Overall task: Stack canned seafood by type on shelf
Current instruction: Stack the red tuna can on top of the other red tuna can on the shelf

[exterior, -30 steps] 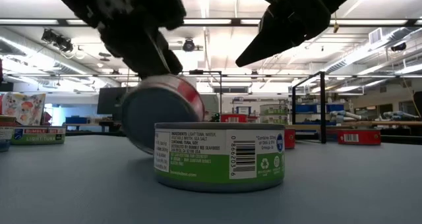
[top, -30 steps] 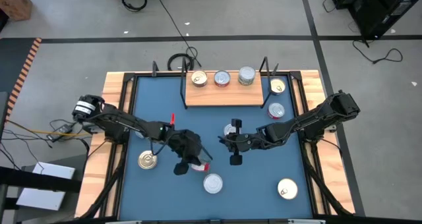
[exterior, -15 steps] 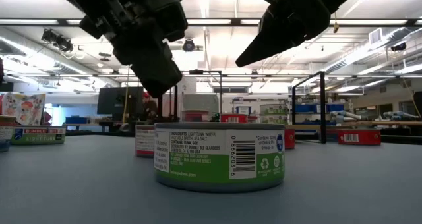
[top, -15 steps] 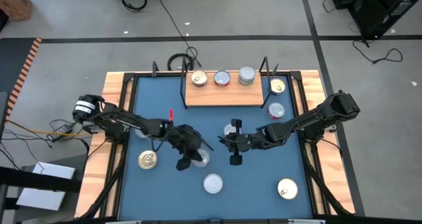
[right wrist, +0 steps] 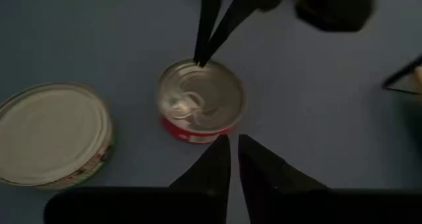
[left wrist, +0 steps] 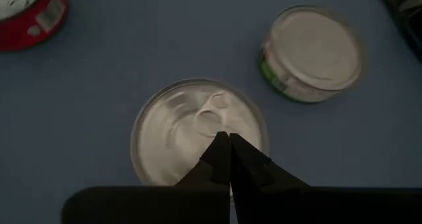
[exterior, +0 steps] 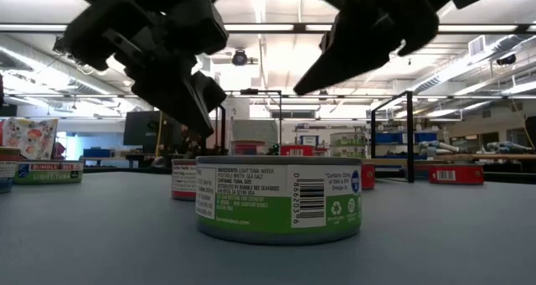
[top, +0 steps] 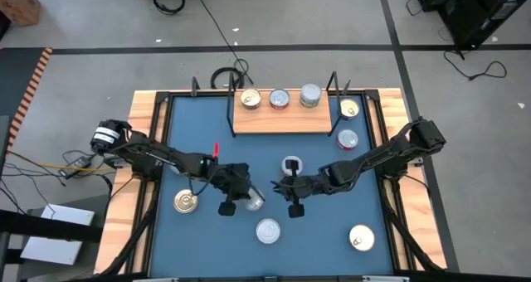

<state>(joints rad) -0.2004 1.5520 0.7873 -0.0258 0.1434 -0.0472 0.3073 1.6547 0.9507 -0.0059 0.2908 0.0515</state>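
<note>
On the blue table (top: 199, 236) a red-sided tin (top: 253, 201) stands upright, the clenched, empty left gripper (top: 241, 201) directly over its lid, nearer than the barely parted, empty right gripper (top: 280, 190) just right of it.

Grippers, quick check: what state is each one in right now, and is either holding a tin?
Left gripper: shut, holding nothing, tips over the red-sided tin.
Right gripper: fingers slightly apart, holding nothing, near the same tin.

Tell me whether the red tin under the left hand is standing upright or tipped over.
Upright: the red tin sits flat on the blue table, its silver pull-tab lid facing up, below the shut left hand.
</note>
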